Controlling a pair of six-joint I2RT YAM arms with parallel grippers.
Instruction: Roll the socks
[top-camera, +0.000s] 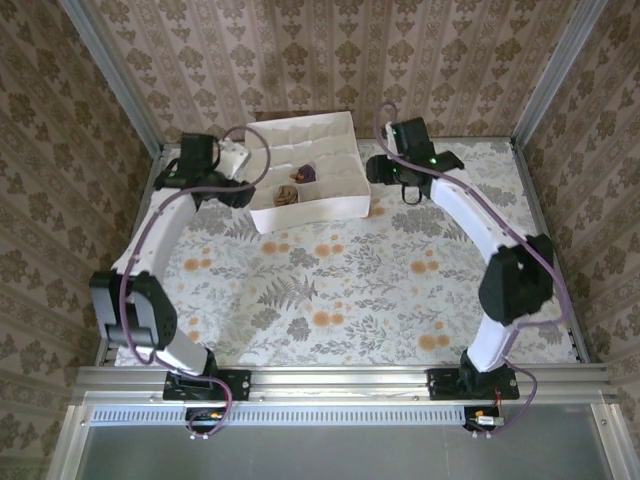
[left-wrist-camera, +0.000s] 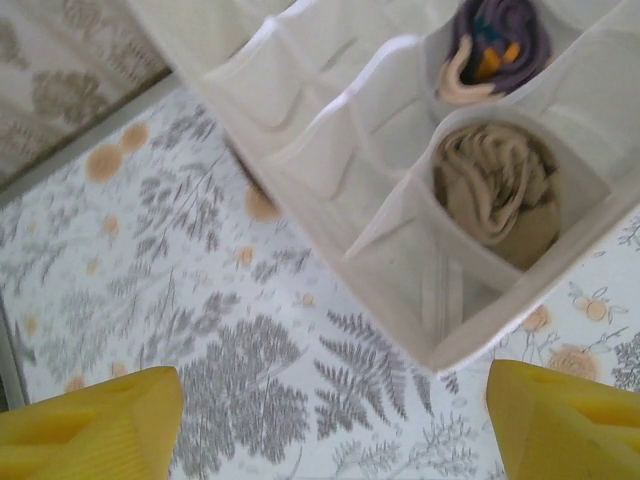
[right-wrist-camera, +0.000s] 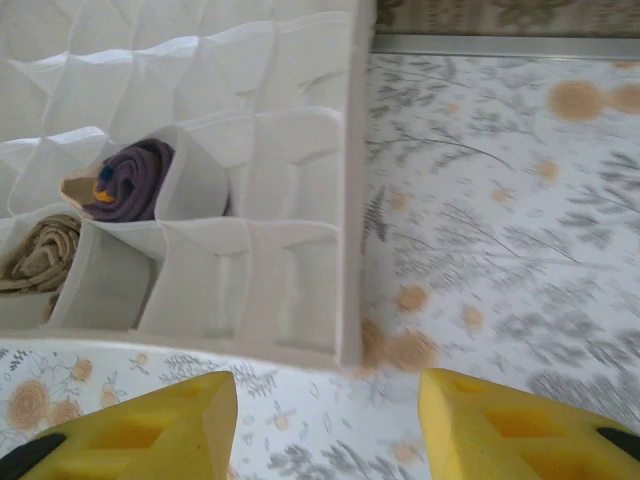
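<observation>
The table (top-camera: 330, 290), covered in a floral cloth of grey ferns and orange blooms, fills the space between the patterned walls. At its far middle sits a white fabric organiser box (top-camera: 310, 212), divided into many small cells. The left arm (top-camera: 165, 235) reaches up along the left side and the right arm (top-camera: 480, 215) curves up the right side, so the two wrists flank the box.

The left gripper (left-wrist-camera: 330, 425) hangs above the cloth just beside the box's near-left corner, its yellow fingers (left-wrist-camera: 90, 425) spread wide with nothing between them. The right gripper (right-wrist-camera: 330, 430) hovers by the box's near-right corner, its yellow fingers (right-wrist-camera: 140, 430) likewise apart and holding nothing.

Both socks lie inside the box as rolled bundles, in neighbouring cells towards its near-left part. The brown-tan sock (left-wrist-camera: 500, 190) fills a cell against the front wall. The purple sock (left-wrist-camera: 500, 40), its pale cuff curling at one side, sits in the cell diagonally behind it
</observation>
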